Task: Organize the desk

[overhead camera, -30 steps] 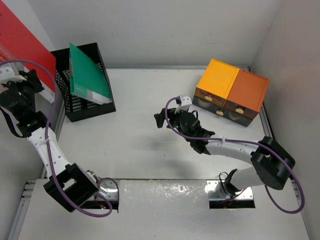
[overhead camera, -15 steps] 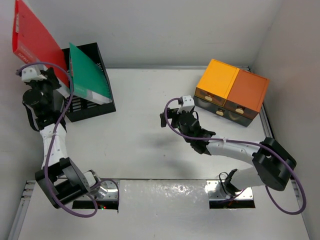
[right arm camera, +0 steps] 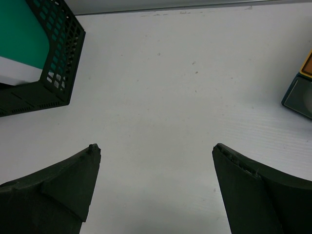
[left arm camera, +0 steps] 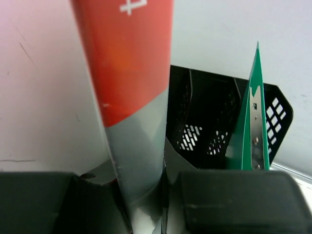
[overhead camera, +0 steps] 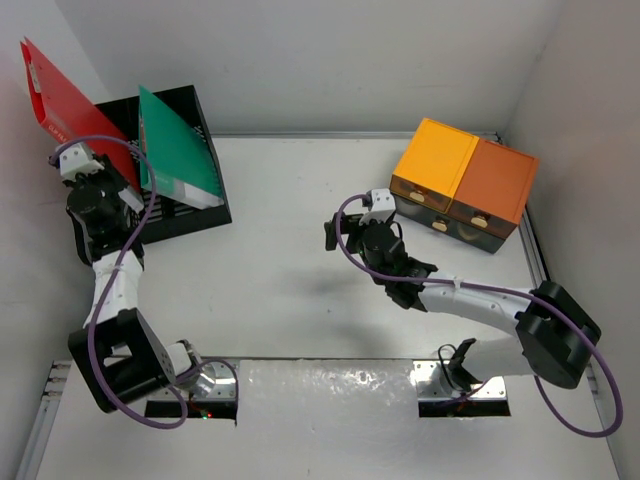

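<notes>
Looking down at the desk (overhead camera: 270, 300), lying wide, flat and white, and filling the floor of a small room-like box. Seeing pale grey walls (overhead camera: 330, 60) standing at the back and at both sides. Seeing a thin silver rim (overhead camera: 533, 250) running along the right side and the back of the desk. Noticing a shiny, crinkly sheet (overhead camera: 325, 390) lying at the near edge, between the two arm bases. Finding a black mesh rack (overhead camera: 185, 225) standing at the far left corner of the desk, with a green folder (overhead camera: 178, 150) leaning inside it. Finding orange drawers (overhead camera: 460, 175) sitting at the far right corner, well apart from the rack. Holding a red folder (overhead camera: 60, 95) up in the air with the left gripper (overhead camera: 98, 195), with both fingers squeezing the folder's grey lower end. Tilting that folder by the left wall, just beside the rack; not being able to tell if folder and rack are touching. Hanging the right gripper (overhead camera: 335, 235) over the bare middle of the desk, with its fingers spread wide and nothing between them. Peeking through the right wrist view and seeing only plain white desk with a few tiny specks under the gripper, a corner of the rack at the top left, and a corner of the drawers at the right.
</notes>
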